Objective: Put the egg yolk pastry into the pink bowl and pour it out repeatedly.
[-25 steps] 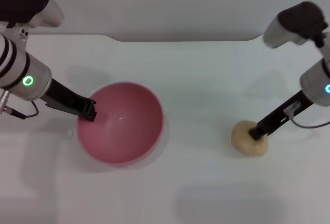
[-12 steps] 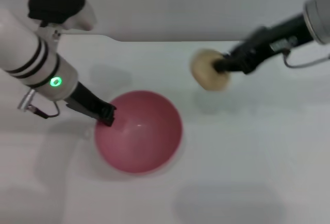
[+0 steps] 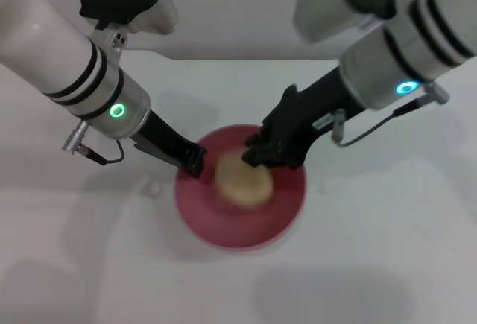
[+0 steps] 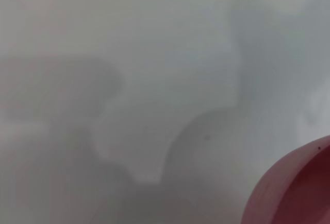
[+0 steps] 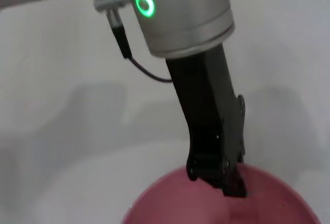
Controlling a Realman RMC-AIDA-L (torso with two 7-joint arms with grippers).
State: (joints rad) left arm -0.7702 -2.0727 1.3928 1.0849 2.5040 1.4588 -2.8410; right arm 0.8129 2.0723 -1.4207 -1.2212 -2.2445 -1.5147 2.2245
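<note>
**Pastry arrives over the bowl**

The right gripper (image 3: 257, 156) is over the far rim of the pink bowl (image 3: 287, 220), with the egg yolk pastry (image 3: 242, 182) just below its tip, inside the bowl's outline in the head view. How wide its fingers are, and whether they have let go, I cannot tell; the pastry touches the tip. The left gripper (image 3: 195, 166) is closed on the bowl's left rim; the right wrist view shows that gripper (image 5: 227, 183) pinching the rim from above. The left wrist view shows only a sliver of the bowl (image 4: 296, 190) and bare white bench (image 4: 154, 54).

What has changed: 1 second ago the pastry sat on the bench (image 3: 387, 264) well to the right of the bowl, under the right gripper. Half a second ago it was carried in the air beyond the bowl. Now it is at the bowl, which has itself shifted right along with the left arm.

So the placing step looks nearly done. Next the pastry must be released and the right arm cleared before pouring.
</note>
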